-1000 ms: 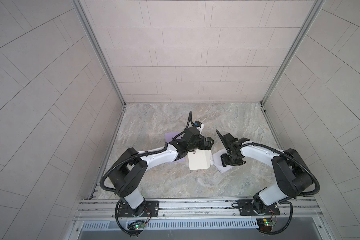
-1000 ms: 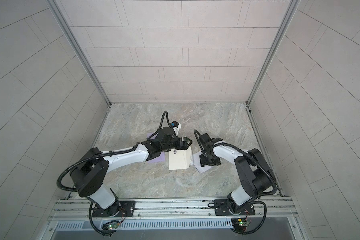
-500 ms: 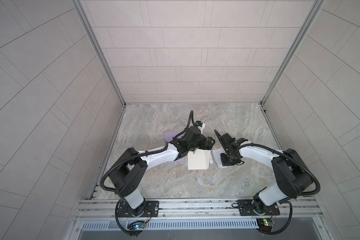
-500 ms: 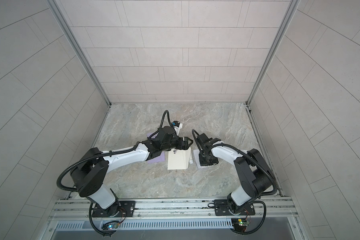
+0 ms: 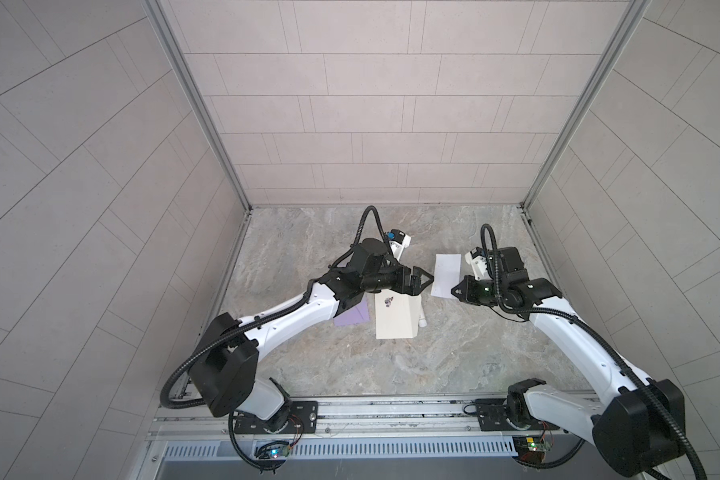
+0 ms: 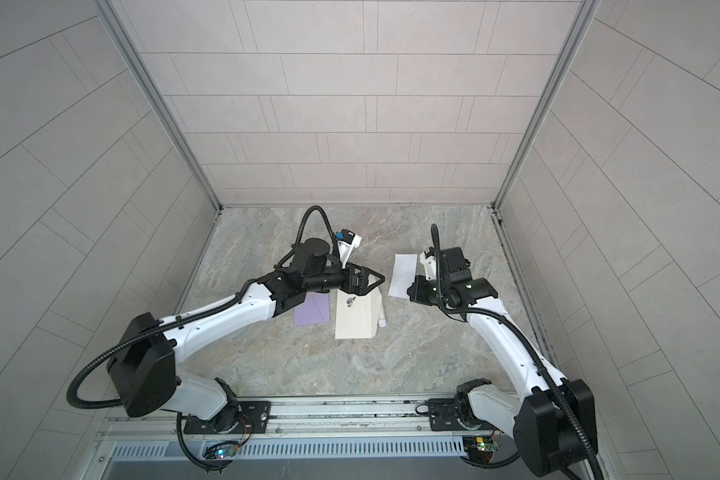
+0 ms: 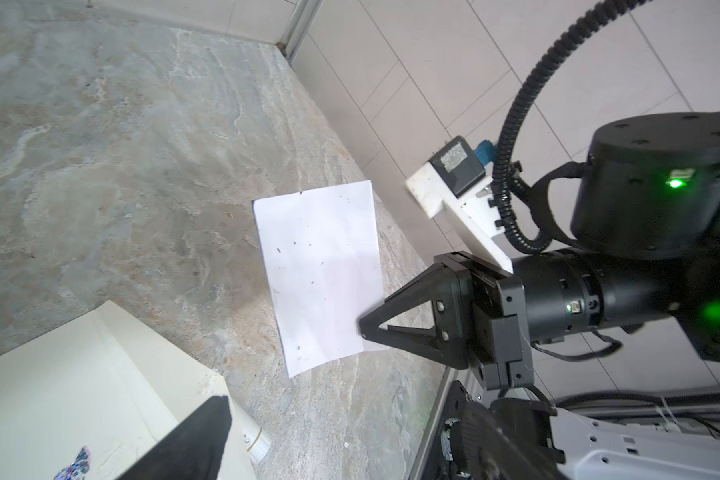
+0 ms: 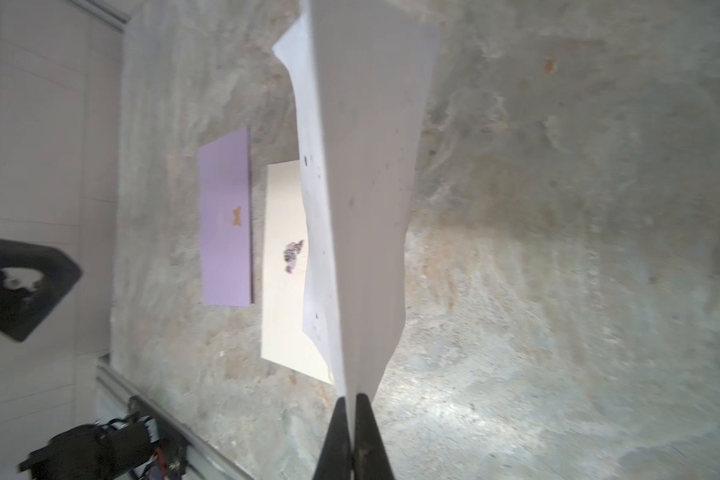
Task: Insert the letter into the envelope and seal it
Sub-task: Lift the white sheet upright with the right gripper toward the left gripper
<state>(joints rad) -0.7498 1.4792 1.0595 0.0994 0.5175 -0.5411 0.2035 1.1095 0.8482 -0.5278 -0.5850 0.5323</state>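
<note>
The right hand (image 5: 454, 292) is now lifting the white letter (image 5: 446, 275) off the counter (image 5: 329, 232), pinching its edge tight. The left hand (image 5: 424, 281) is hanging wide open, holding nothing, over the cream envelope (image 5: 395, 320). Sliding the letter in probably comes next.

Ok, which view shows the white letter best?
Left wrist: the whole letter shows face-on, pinched by the right gripper. Right wrist sees the letter close, nearly edge-on. In both top views the letter is small.
</note>
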